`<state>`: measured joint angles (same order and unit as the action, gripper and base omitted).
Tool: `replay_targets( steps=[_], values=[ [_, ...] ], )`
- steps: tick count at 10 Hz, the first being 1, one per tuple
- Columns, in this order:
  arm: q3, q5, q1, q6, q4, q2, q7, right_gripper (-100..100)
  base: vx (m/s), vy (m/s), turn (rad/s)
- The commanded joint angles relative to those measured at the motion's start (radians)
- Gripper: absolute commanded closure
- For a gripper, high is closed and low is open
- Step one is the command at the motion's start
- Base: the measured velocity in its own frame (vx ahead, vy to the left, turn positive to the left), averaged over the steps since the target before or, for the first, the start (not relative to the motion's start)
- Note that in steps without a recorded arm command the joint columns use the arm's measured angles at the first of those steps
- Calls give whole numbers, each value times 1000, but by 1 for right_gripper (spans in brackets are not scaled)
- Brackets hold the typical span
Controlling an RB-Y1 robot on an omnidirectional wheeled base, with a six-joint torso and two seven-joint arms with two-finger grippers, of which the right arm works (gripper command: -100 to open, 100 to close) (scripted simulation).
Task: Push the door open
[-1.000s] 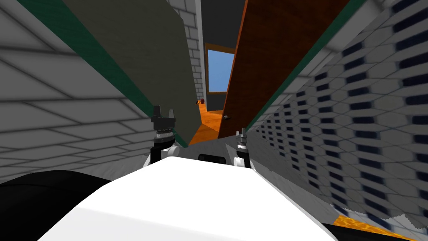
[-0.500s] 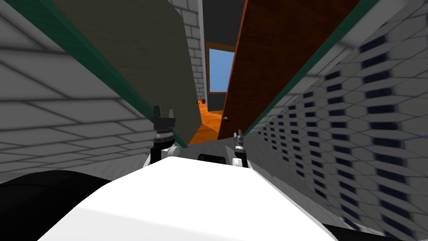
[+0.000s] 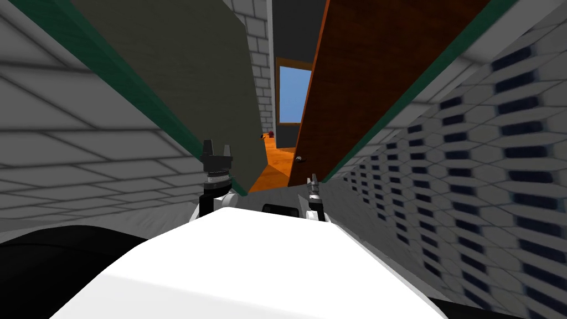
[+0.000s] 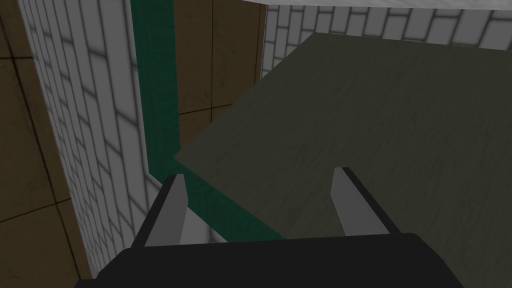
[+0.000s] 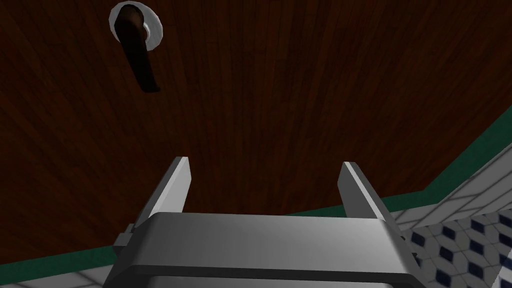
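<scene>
A brown wooden door (image 3: 376,66) stands ajar on the right of a green-framed doorway (image 3: 122,83). Its dark lever handle (image 3: 299,159) sits low near its free edge. In the right wrist view my right gripper (image 5: 265,172) is open and faces the door's face (image 5: 300,90), close to it, with the handle (image 5: 139,55) off to one side. A dark olive-grey panel (image 3: 183,83) stands on the doorway's left. My left gripper (image 3: 216,150) is open at that panel's lower edge, and the left wrist view shows the panel (image 4: 375,125) just beyond the fingers.
White brick wall (image 3: 66,149) flanks me on the left, and a wall of white and dark blue tiles (image 3: 470,177) on the right. Through the gap lie an orange floor (image 3: 277,160), a blue window (image 3: 293,94) and a small red object (image 3: 270,133).
The whole view has shifted slightly, so I have moved a little towards the doorway. My right gripper has drifted slightly left. The left arm holds still.
</scene>
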<state>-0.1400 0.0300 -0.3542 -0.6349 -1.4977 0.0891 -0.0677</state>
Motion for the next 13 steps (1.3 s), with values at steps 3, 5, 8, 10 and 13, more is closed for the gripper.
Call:
replay_targets(
  steps=[3,5,8,10,13],
  values=[
    [-21,-9,26,-27,101,4,3,-100,91,-79,82],
    [-32,-14,40,-41,153,5,5,-100,82,-71,77],
    [-47,-20,59,-60,225,7,7,-100,87,-74,67],
    [-56,-24,71,-71,268,7,8,-100,86,-77,68],
    [-68,-29,86,-87,327,7,10,-100,69,-70,53]
  ],
)
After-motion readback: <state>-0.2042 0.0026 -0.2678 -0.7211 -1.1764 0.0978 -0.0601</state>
